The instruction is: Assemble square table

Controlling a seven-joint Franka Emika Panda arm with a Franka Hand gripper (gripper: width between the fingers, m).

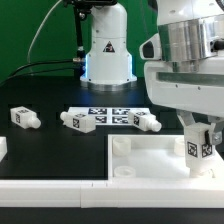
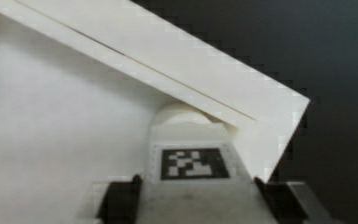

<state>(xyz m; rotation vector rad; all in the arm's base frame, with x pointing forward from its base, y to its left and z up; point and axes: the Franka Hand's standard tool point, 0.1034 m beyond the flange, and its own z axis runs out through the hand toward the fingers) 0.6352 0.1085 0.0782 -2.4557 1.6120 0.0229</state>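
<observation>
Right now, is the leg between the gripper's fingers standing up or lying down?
Standing up. The leg stands vertical in the gripper, at a corner of the square top.

This is looking like a robotics lab: a robot arm's white base (image 1: 107, 50), wearing a black-and-white warning sticker (image 1: 108, 47), is standing on a black table (image 1: 45, 150). Cables (image 1: 40, 35) are trailing behind it, and the marker board (image 1: 108, 117) is lying among tag-printed white legs (image 1: 24, 119).
</observation>
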